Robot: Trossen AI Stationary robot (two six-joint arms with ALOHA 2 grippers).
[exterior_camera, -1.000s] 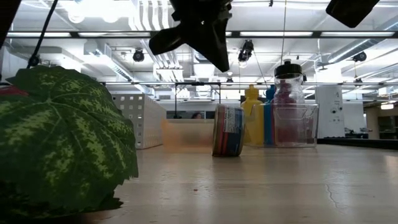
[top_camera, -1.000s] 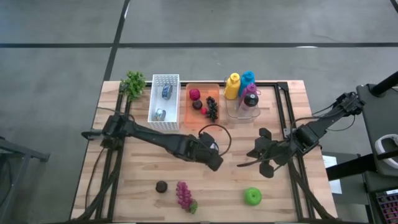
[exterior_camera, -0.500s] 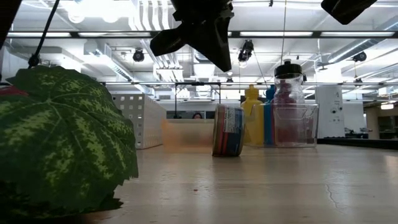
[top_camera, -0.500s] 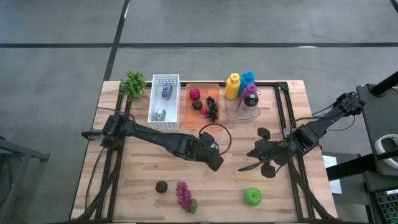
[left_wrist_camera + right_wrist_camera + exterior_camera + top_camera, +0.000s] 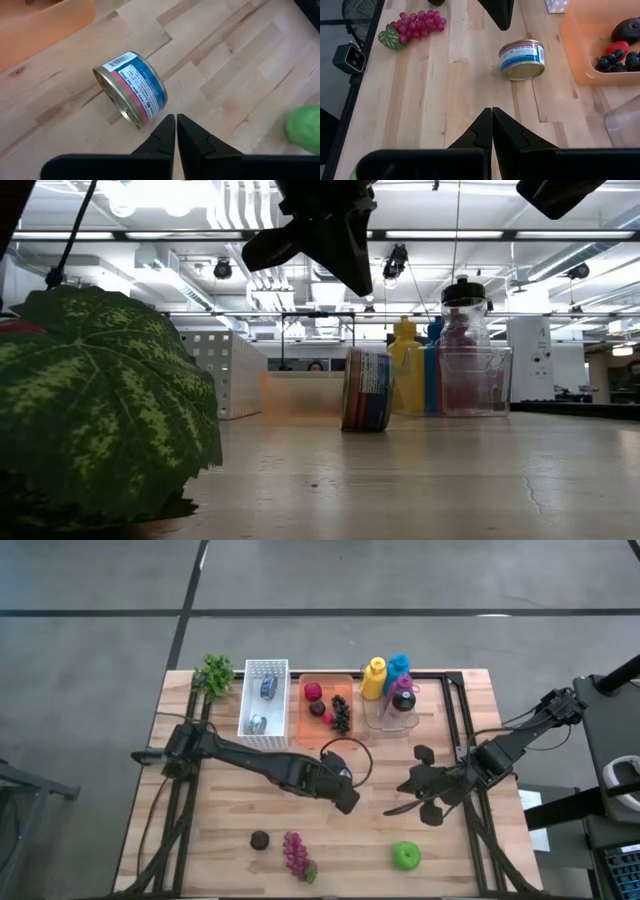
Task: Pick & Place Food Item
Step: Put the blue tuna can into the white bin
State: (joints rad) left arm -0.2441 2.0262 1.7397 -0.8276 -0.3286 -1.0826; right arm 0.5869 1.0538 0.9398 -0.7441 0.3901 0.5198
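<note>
A small tin can with a blue, red and white label lies on its curved side on the wooden table; it also shows in the right wrist view and the low view. My left gripper hangs shut above the table just beside the can, tilted downward, holding nothing. My right gripper is shut and raised at the table's right, pointing toward the can, holding nothing.
At the back stand a white basket with cans, an orange tray with fruit and bottles in a clear bin. Purple grapes, a dark round piece and a green apple lie near the front edge.
My right gripper has rolled a little about the line it points along, staying in place and shut. The can and my left gripper have kept still.
</note>
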